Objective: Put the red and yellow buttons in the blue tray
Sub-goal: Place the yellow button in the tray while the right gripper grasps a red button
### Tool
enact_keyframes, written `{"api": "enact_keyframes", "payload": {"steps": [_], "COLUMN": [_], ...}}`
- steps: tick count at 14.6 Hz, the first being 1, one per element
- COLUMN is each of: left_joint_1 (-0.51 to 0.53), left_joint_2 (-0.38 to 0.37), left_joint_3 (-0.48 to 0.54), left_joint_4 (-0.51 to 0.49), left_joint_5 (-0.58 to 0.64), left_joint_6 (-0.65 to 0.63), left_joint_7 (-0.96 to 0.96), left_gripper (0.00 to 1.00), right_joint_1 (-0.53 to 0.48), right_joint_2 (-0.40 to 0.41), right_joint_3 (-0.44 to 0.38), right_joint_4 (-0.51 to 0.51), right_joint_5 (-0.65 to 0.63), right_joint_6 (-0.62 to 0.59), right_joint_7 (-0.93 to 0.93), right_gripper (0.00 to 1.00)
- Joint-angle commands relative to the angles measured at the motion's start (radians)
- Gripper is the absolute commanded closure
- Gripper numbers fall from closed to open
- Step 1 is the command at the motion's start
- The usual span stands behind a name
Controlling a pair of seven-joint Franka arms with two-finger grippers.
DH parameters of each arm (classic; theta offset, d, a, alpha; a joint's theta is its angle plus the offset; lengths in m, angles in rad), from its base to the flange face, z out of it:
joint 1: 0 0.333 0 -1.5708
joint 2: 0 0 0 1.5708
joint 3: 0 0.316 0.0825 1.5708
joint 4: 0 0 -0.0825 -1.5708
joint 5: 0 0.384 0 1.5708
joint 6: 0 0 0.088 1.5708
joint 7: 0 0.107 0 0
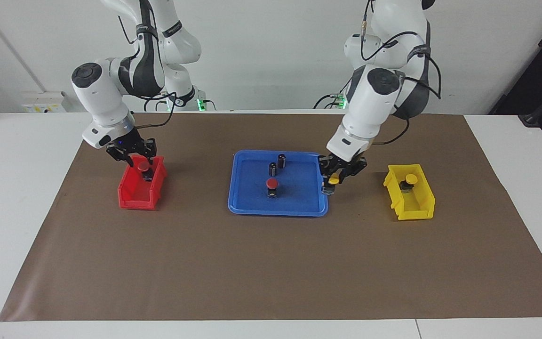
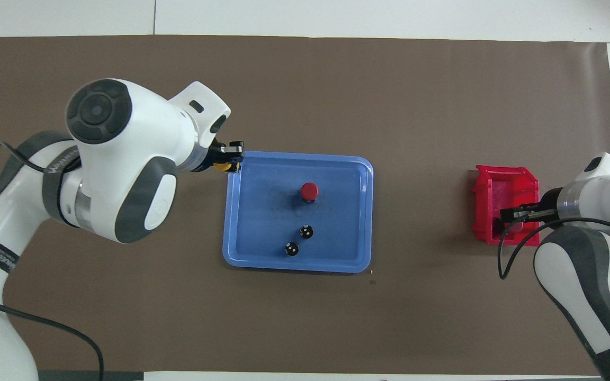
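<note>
Gripped by its yellow cap, one yellow button [image 1: 333, 179] hangs in the left gripper [image 1: 334, 181], whose fingers are clamped on it over the rim of the blue tray [image 1: 299, 207] at the end toward the left arm; judging by that position, it is being carried in for release. One red button [image 1: 272, 184] already stands upright on the tray floor, well apart from that gripper, next to two dark capless cylinders [image 1: 277, 165].

A second red button [image 1: 144, 168] sits in the red bin [image 1: 132, 195], directly under the right gripper [image 1: 134, 153]; its fingers are poised open over the cap, but they have not gripped it yet. The last yellow button [image 1: 410, 179] waits in the yellow bin [image 1: 417, 207], untouched.

Both arms reach down steeply from bent elbows, wrists tilted toward their loads.
</note>
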Motion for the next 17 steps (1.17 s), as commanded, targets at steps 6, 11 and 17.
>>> {"api": "enact_keyframes", "payload": {"steps": [6,11,17], "left_joint_1": [-0.121,-0.12,-0.137], "left_joint_2": [0.14,0.142,0.134], "left_joint_3": [0.023,0.025,0.025], "left_joint_4": [0.003,-0.004,-0.017], "left_joint_5": [-0.035,-0.017,-0.012], "left_joint_6": [0.14,0.112,0.055], "left_joint_7": [-0.02,-0.017,-0.02], "left_gripper": [0.93,0.91,0.86], "right_joint_1": [-0.046,-0.044,-0.046], "right_joint_2": [0.019,0.039,0.032], "right_joint_3": [0.016,0.016,0.016], "right_joint_4": [-0.057,-0.073,-0.096], "right_joint_5": [0.009,0.009,0.009], "right_joint_6": [0.096,0.11,0.113], "right_joint_7": [-0.022,-0.016,-0.019], "right_gripper": [0.35,0.36,0.47]}}
